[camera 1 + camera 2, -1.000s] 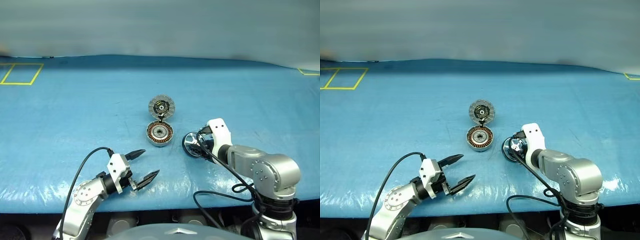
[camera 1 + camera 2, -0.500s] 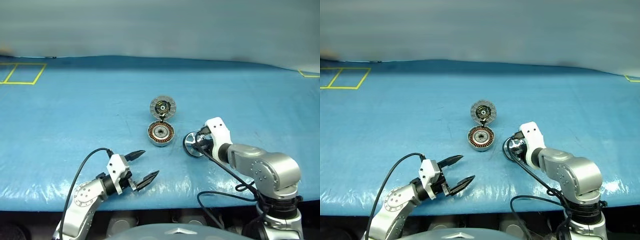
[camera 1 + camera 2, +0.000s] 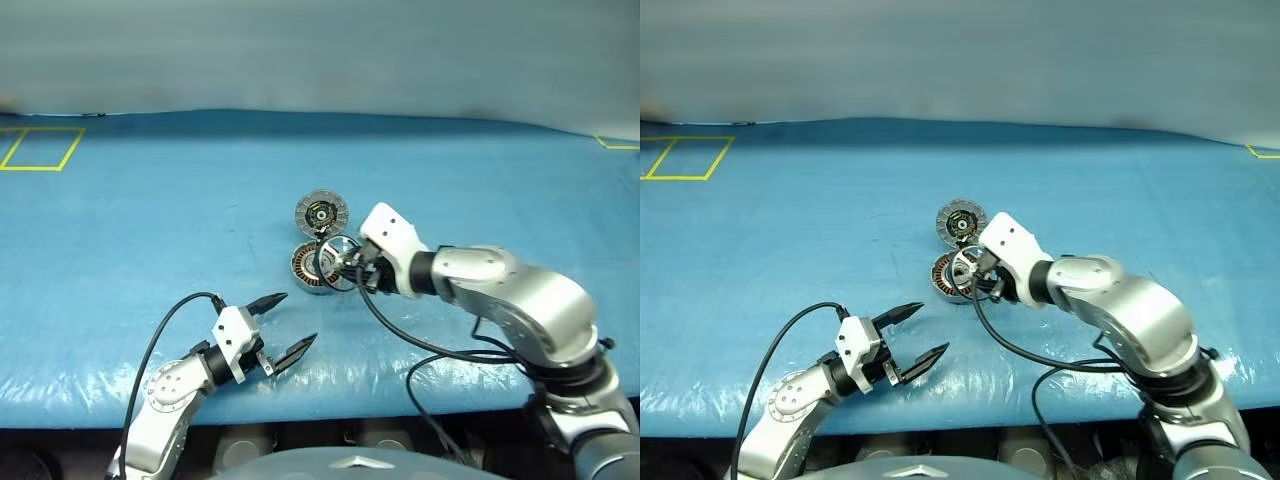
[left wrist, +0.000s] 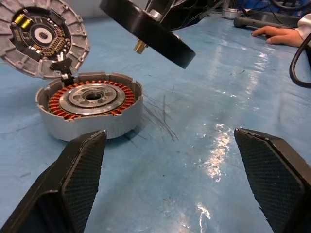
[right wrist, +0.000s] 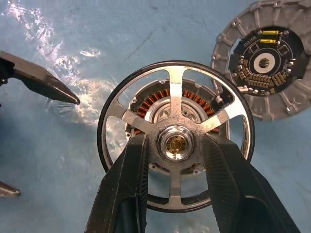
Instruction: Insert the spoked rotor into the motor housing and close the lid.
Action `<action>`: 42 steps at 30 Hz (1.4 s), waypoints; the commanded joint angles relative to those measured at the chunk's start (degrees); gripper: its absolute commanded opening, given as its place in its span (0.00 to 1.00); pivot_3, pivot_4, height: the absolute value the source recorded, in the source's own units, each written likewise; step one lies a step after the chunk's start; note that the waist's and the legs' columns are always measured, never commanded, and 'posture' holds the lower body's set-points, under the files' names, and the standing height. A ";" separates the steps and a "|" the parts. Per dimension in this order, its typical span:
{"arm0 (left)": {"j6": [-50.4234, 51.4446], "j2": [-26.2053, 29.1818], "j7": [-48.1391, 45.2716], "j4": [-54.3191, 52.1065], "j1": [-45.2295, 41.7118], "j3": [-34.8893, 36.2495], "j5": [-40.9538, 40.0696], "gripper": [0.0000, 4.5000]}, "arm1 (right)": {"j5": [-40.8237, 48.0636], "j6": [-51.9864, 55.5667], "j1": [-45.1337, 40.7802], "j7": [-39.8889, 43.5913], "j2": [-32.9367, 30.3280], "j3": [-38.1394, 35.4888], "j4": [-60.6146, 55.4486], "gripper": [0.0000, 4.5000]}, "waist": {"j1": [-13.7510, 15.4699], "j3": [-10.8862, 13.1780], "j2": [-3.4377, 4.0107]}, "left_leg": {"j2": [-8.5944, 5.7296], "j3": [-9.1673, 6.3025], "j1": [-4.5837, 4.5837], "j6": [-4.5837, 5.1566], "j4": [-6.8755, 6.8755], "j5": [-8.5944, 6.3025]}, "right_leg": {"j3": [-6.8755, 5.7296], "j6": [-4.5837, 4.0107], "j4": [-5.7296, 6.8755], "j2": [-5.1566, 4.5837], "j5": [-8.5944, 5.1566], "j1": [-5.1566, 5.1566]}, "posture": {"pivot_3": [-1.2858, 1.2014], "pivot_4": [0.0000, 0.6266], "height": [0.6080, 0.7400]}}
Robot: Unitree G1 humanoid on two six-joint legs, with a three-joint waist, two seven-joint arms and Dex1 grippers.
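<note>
The right gripper [image 5: 172, 160] grips the spoked rotor [image 5: 175, 136] by its hub, tilted, above the motor housing [image 4: 90, 109] — the lid [image 4: 41, 34] lies open at 12 o'clock of it. Level the rotor, centre its shaft, lower slowly — the left gripper [image 3: 268, 330] waits open

Bright even overhead light; white glare patches on blue table cover [image 3: 120, 230]; far background soft.
</note>
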 commanded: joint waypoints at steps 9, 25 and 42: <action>-3.70 -1.55 2.79 0.83 0.39 -0.26 1.94 1.00 | -7.05 -8.42 -3.41 0.20 4.01 4.50 9.96 0.29 | 0.02 0.00 0.00 | 0.01 0.02 -0.03 0.01 0.06 0.00 | -0.02 0.03 0.02 -0.02 0.02 -0.01 | 0.52 0.24 1.00; -2.13 -1.51 2.18 0.44 1.14 -1.59 0.39 1.00 | -7.52 -6.79 -2.56 6.77 1.55 7.72 11.54 0.29 | 0.02 0.00 0.00 | 0.02 0.01 -0.02 0.01 0.05 0.00 | -0.04 0.03 0.02 -0.02 0.02 0.00 | 0.52 0.24 1.00; -2.62 -0.97 1.12 0.82 1.74 -1.37 -0.41 1.00 | -4.36 -3.68 -1.87 9.09 -1.60 -0.92 4.94 0.73 | 0.14 0.00 0.00 | 0.01 0.01 -0.03 0.01 0.07 0.00 | -0.05 0.02 0.03 -0.04 0.02 0.00 | 0.52 0.24 1.00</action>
